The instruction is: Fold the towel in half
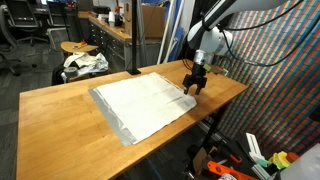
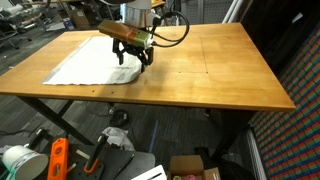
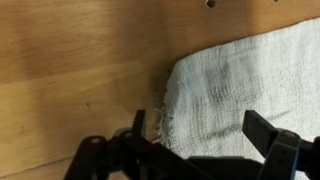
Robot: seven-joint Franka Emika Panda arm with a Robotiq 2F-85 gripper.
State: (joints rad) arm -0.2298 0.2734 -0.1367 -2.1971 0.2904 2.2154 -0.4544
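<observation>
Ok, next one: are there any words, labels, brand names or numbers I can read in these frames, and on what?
None can be read.
The large thin white rectangular towel and the bare wooden table: no print.
The black gripper: no legible brand mark.
The orange object beside the table and the cardboard box: any print is too small and blurred to read.

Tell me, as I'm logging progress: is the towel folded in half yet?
No, in an exterior view the towel lies spread flat on the table.
</observation>
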